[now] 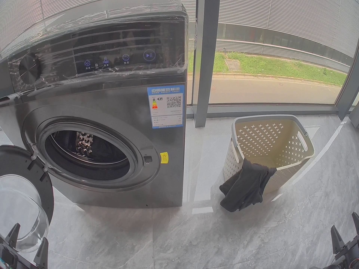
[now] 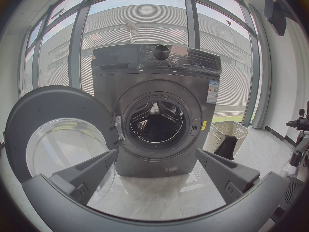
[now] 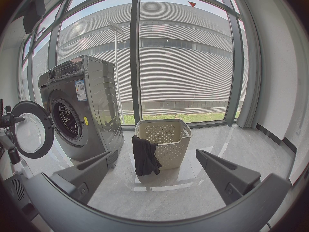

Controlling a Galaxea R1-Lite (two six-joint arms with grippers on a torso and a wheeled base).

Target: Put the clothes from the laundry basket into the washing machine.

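A cream laundry basket (image 1: 295,131) (image 3: 170,145) (image 2: 238,128) stands on the floor to the right of the grey washing machine (image 1: 112,94) (image 2: 154,78) (image 3: 96,91). A black garment (image 1: 245,187) (image 3: 145,157) (image 2: 228,146) hangs over the basket's near rim down to the floor. The machine's round door (image 1: 18,191) (image 2: 48,113) (image 3: 30,132) is swung open to the left, and dark cloth lies inside the drum (image 2: 157,126). My left gripper (image 1: 28,241) (image 2: 156,153) is open, low before the door. My right gripper (image 1: 346,228) (image 3: 156,155) is open, low at the right, apart from the basket.
Tall windows with a grey pillar (image 1: 207,53) stand behind the machine and basket. Pale marble floor (image 1: 187,236) stretches between me and both. A wall with a dark skirting (image 3: 276,136) runs at the far right.
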